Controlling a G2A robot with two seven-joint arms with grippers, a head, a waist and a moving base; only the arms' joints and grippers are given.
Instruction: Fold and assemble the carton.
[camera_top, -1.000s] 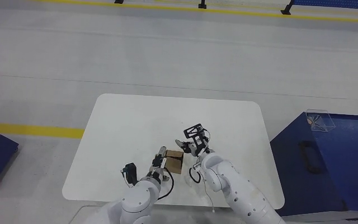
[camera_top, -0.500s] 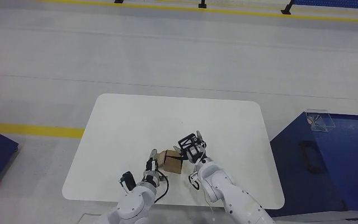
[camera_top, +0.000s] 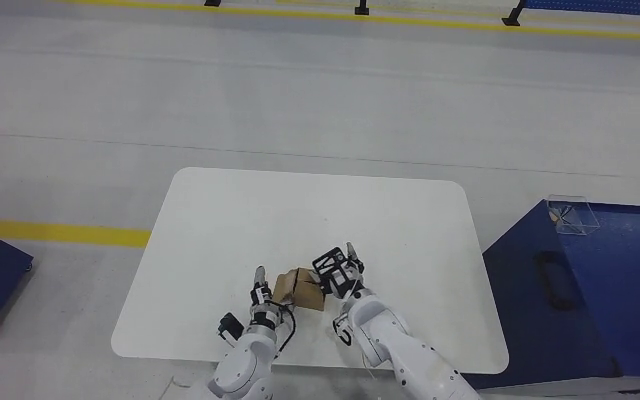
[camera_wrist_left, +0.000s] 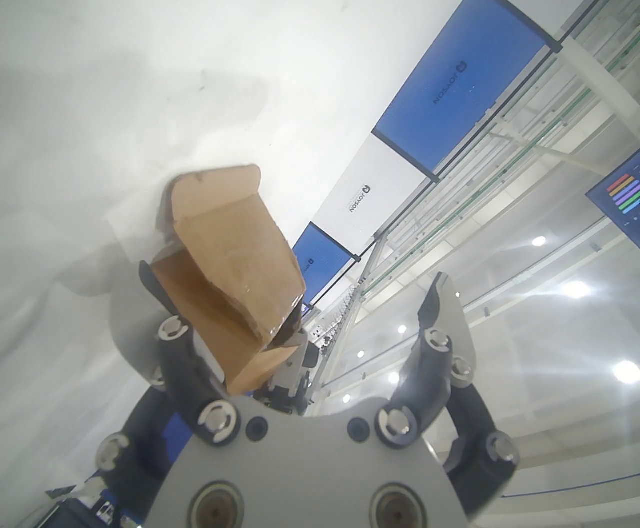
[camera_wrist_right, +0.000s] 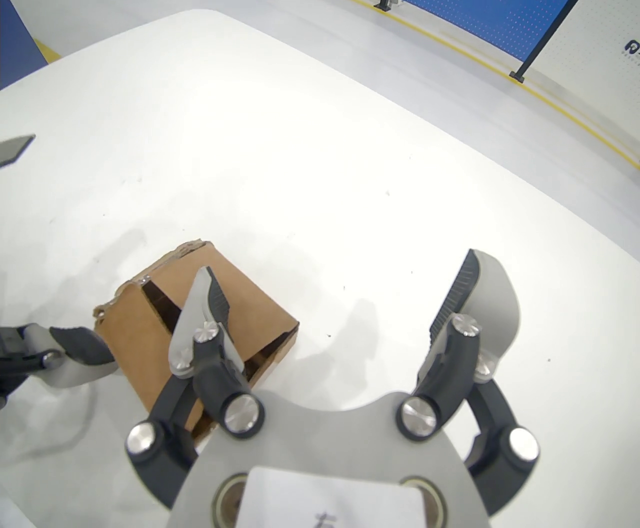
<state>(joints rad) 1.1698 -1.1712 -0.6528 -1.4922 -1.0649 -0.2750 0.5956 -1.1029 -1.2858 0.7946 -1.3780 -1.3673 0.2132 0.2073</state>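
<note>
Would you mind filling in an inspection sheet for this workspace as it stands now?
Surface: white table with rounded corners.
Job's things: brown carton, partly folded, end flaps open, near the table's front edge.
Clutter: nothing seen.
Grippers: left gripper open, one finger against the carton's side; right gripper open, one finger over the carton's top.
Cables: a black one loops from the left arm over the table.
Surroundings: grey floor with a yellow line; blue box beside the table.

The white table (camera_top: 300, 210) has round corners. One small brown carton (camera_top: 300, 287) sits on it, near the edge closest to the robot.
</note>
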